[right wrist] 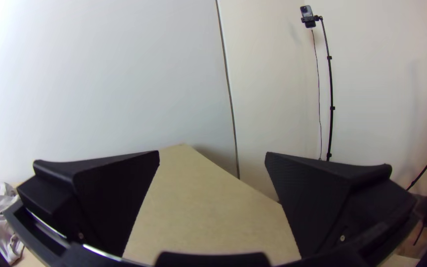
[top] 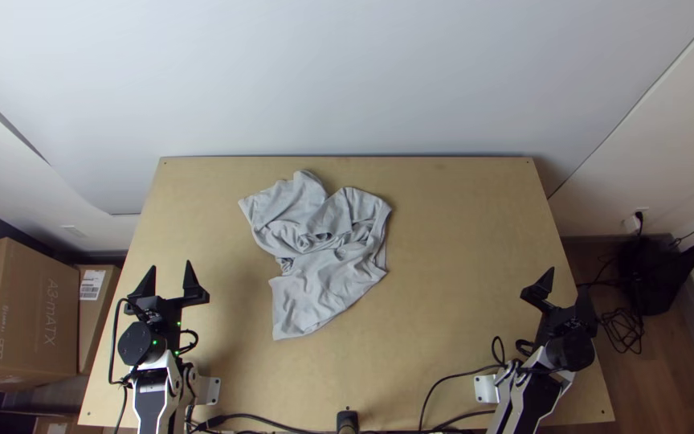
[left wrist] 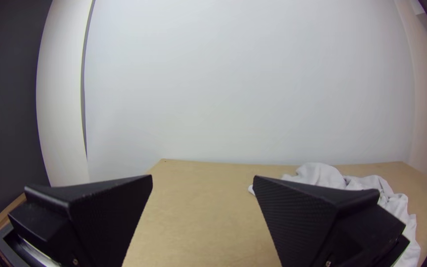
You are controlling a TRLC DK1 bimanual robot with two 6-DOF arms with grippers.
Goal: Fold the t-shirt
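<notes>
The grey t-shirt (top: pixel 327 285) lay rumpled on the table (top: pixel 459 321), off centre toward eleven o'clock, its far part perhaps doubled over, hard to judge among the creases. The left gripper (top: pixel 171 265) stood wide at nine o'clock, the right gripper (top: pixel 567 280) likewise at three.

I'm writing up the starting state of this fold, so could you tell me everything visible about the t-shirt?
The t-shirt is plain light grey, of soft, thin-looking fabric. It lies crumpled on the wooden table, left of the middle. Its near part is fairly flat, its middle bunched, and two lobes spread toward the far edge; which are sleeves I cannot tell. The left gripper and right gripper both stand clear of it, jaws open.
</notes>
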